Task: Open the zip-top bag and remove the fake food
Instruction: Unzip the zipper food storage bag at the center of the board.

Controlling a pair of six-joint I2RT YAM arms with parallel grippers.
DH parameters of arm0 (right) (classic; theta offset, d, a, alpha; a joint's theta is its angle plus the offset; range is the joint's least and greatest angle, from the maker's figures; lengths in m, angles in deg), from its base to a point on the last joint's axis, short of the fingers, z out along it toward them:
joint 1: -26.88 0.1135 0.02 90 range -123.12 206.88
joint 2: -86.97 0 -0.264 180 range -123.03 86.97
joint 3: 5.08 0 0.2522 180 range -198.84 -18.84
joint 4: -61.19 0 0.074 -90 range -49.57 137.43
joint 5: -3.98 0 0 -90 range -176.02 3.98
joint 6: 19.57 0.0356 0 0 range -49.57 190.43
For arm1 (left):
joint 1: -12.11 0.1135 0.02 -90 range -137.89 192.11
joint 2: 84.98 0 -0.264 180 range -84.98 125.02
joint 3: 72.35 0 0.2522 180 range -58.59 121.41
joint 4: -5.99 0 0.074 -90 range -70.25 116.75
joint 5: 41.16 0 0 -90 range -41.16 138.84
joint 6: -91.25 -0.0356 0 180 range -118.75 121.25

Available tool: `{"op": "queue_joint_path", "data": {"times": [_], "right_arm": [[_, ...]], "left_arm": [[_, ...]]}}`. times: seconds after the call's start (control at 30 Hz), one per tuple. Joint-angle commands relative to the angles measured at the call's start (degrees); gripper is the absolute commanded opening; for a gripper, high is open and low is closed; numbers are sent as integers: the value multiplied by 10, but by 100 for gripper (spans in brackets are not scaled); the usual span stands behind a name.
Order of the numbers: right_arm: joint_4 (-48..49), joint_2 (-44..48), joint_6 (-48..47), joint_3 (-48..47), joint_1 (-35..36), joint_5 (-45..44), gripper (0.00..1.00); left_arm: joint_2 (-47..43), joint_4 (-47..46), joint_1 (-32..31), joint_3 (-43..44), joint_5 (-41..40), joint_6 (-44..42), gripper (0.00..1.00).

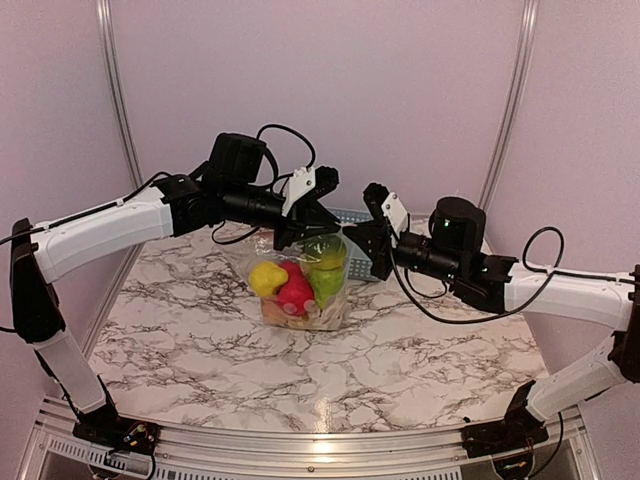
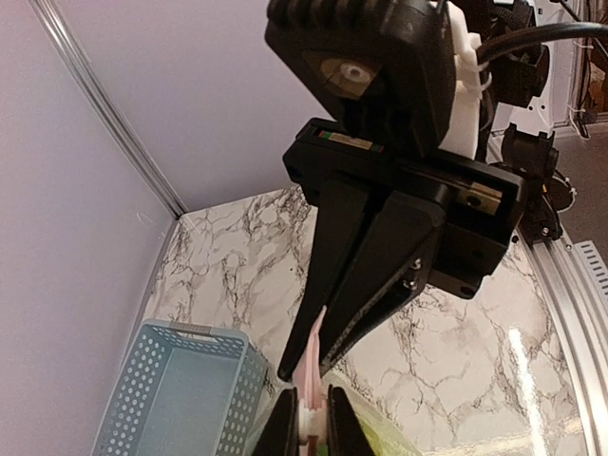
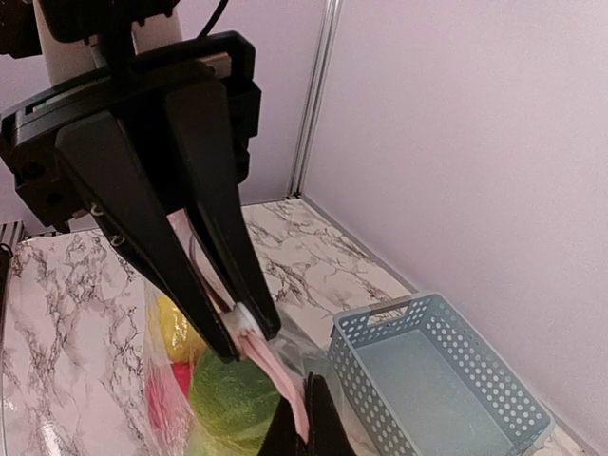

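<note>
Zip-top bag [image 1: 338, 300] clear, crinkly; fake food [image 1: 296, 292] glossy, rounded; basket [image 3: 446, 380] slotted.

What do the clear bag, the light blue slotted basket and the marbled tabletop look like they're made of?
Clear zip-top bag: thin plastic film, see-through and crinkled. Light blue slotted basket: rigid moulded plastic, matte, walls full of holes. Marbled tabletop: probably a printed laminate rather than stone; smooth, with a light glare.

The setting is a laboratory robot test cell: plain lilac wall panels [image 1: 330, 90] framed by aluminium posts [image 1: 115, 90] enclose a marble-patterned counter [image 1: 400, 370], with a left arm [image 1: 100, 235] and right arm [image 1: 570, 295] mounted at the near-edge aluminium rail [image 1: 320, 445].
</note>
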Motion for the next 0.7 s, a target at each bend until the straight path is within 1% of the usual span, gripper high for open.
{"op": "queue_joint_path", "data": {"times": [0.0,0.33,0.43,0.67], "right_arm": [[27,37,31,2,-26,-35,0],[-20,52,39,-16,-34,-99,0],[-33,55,43,-20,-40,-132,0],[-48,62,48,-22,-47,-176,0]], "left_arm": [[-31,18,13,-19,-10,14,0],[-61,5,25,-55,-17,29,0],[-70,4,29,-69,-18,32,0],[-93,6,34,-95,-28,41,0]]}}
